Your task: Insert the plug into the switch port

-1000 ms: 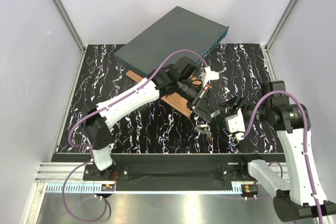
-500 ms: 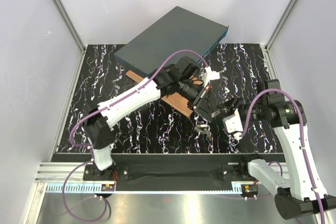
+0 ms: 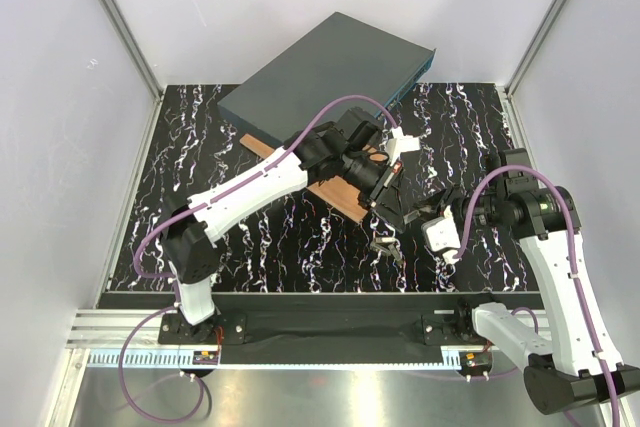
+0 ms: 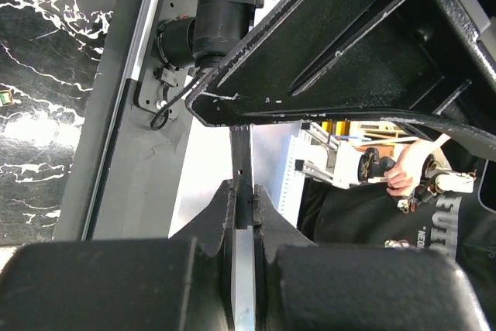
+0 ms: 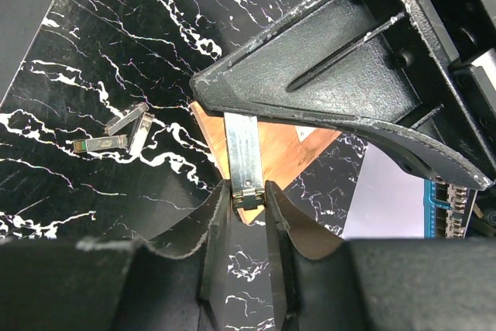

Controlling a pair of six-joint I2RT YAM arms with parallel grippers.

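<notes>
The switch (image 3: 320, 72) is a flat dark teal box at the back; its port row shows at the right edge of the right wrist view (image 5: 449, 207). My left gripper (image 3: 393, 209) is shut on the plug (image 4: 241, 153), a thin metal strip, and holds it above the mat. In the right wrist view the plug (image 5: 242, 153) sticks out from under a left finger (image 5: 325, 60). My right gripper (image 5: 249, 195) has its fingertips against both sides of the plug's latch end. In the top view my right gripper (image 3: 425, 219) meets the left one.
A thin brown wooden board (image 3: 330, 192) lies in front of the switch, under the left arm. Three loose metal plugs (image 5: 116, 133) lie on the black marbled mat near the front (image 3: 388, 247). White walls enclose the table.
My right gripper has moved left toward the left gripper and now has the plug's end between its fingers. The left arm has shifted only slightly.
</notes>
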